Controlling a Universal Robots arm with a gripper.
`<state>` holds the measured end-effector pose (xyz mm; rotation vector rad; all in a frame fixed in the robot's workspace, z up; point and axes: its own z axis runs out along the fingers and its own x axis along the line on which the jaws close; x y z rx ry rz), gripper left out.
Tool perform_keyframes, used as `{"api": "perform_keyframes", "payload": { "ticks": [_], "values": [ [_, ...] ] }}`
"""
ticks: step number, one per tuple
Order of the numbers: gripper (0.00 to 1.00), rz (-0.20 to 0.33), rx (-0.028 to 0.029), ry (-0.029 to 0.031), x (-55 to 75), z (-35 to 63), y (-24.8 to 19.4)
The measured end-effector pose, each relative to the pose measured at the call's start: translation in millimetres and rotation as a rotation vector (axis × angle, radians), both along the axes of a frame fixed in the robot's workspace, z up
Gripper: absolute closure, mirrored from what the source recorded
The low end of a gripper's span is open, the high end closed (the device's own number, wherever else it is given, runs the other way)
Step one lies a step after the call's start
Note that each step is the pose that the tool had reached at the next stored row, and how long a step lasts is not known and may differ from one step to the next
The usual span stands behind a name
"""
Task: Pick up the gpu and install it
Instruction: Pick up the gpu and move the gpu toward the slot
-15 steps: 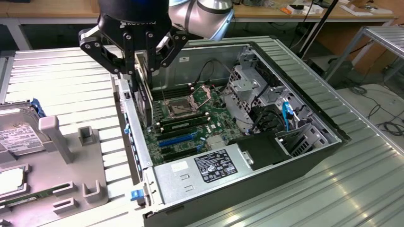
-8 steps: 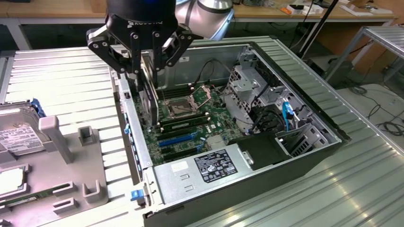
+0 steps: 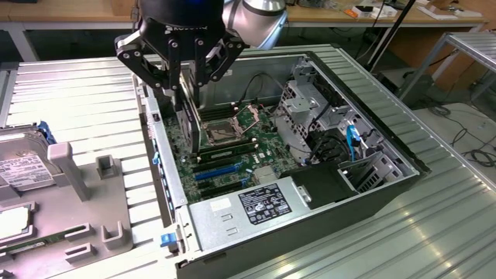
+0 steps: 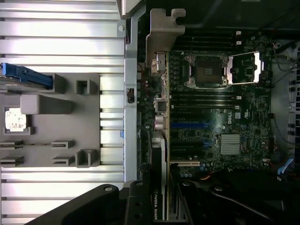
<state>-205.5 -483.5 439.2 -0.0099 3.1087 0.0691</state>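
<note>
We see our gripper (image 3: 186, 82) fingers clamped on the gpu (image 3: 188, 123), upright over the motherboard (image 3: 232, 148) in the open computer case (image 3: 326, 238).

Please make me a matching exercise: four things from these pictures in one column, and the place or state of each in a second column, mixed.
1 gpu
2 hard drive
3 power supply
4 CPU socket

A on the grey tray, outside the case
B on the motherboard, cover open
C held upright by the gripper
D inside the case, label on top

Pairs: 1-C; 2-A; 3-D; 4-B
</note>
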Motion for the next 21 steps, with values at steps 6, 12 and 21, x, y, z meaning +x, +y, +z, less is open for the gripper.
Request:
{"api": "perform_keyframes", "payload": {
  "ticks": [6,12,21],
  "values": [
    [0.73,0.000,0.0000,0.0001,6.3,0.0,0.0],
    [0.73,0.000,0.0000,0.0000,12.1,0.0,0.0],
    [0.73,0.000,0.0001,0.0000,20.5,0.0,0.0]
  ]
}}
